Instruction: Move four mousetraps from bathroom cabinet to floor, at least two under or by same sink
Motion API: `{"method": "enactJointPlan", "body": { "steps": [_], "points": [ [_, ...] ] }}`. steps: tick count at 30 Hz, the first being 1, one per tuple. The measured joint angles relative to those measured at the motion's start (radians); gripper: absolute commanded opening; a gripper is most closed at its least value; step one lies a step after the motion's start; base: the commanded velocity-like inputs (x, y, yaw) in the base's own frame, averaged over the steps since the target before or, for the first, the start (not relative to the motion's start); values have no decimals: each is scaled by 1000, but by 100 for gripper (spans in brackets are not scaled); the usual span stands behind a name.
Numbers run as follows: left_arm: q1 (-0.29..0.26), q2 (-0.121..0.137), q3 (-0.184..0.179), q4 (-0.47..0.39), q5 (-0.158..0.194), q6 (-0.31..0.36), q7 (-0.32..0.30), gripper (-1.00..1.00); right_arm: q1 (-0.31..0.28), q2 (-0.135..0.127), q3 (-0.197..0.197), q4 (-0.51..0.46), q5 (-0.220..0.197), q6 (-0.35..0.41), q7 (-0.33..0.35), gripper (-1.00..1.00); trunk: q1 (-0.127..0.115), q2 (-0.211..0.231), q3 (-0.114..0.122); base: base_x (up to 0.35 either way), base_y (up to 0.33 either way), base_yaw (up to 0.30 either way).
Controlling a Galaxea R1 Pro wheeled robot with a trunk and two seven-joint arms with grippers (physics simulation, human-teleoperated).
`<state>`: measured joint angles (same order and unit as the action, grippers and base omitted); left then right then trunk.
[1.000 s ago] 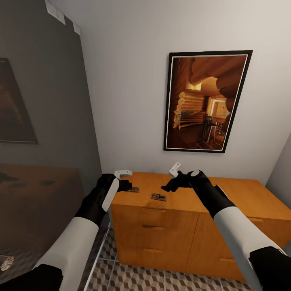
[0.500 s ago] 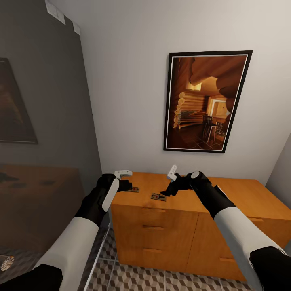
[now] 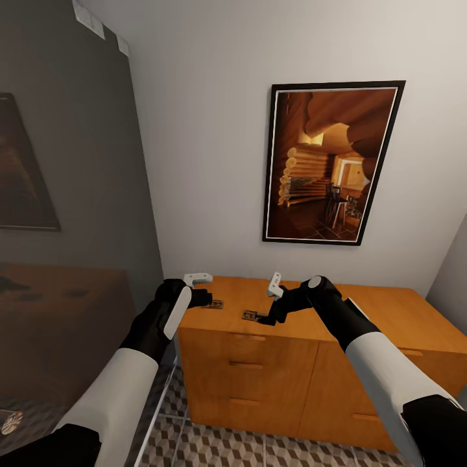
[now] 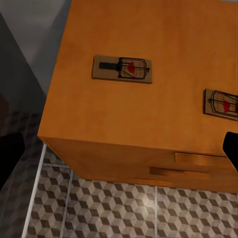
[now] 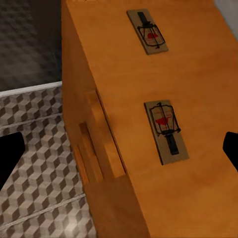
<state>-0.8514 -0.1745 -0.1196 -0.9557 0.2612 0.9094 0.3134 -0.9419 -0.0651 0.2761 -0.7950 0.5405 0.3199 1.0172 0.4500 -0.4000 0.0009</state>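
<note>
Head view: an orange-brown wooden cabinet (image 3: 285, 337) with a smooth flat top stands against a plain pale wall, under a black-framed picture (image 3: 329, 162) of a log interior. A dark tinted panel (image 3: 65, 194) closes off the robot's left side. The bathroom floor (image 3: 214, 447), square tiles printed with brown, beige and white cubes and pale grout lines, runs in front of the cabinet.

Two mousetraps lie flat on the cabinet top near its front edge, well apart from each other. The corner mousetrap (image 3: 214, 303) sits by the top's left end; the second mousetrap (image 3: 253, 316) lies nearer the middle. Each is a thin rectangular brown board with dark wire parts and a red spot, as the left wrist view ( (image 4: 122, 69), (image 4: 222, 104)) and the right wrist view ( (image 5: 147, 30), (image 5: 166, 130)) show.

The left gripper (image 3: 200, 288) hovers over the cabinet's left corner, just beside the corner mousetrap; whether its fingers are apart or together cannot be told. The right gripper (image 3: 269, 301) reaches down at the second mousetrap with its fingers spread, dark tips at opposite borders of the right wrist view and nothing between them.

Drawer fronts with slim bar handles (image 4: 196, 159) face the tiled floor; bare top extends to the right of the traps
</note>
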Motion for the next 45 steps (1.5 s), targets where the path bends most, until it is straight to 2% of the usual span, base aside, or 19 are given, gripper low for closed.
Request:
{"method": "enactJointPlan", "body": {
  "steps": [24,45],
  "points": [
    [0,0,0,0,-2,-1,-1,100,0,1,-3,-4,5,-18,23,100,0,0,0,0,0,4],
    [0,0,0,2,-1,-1,0,100,0,1,-11,-12,-1,-16,62,100,0,0,-4,0,0,250]
  ]
}}
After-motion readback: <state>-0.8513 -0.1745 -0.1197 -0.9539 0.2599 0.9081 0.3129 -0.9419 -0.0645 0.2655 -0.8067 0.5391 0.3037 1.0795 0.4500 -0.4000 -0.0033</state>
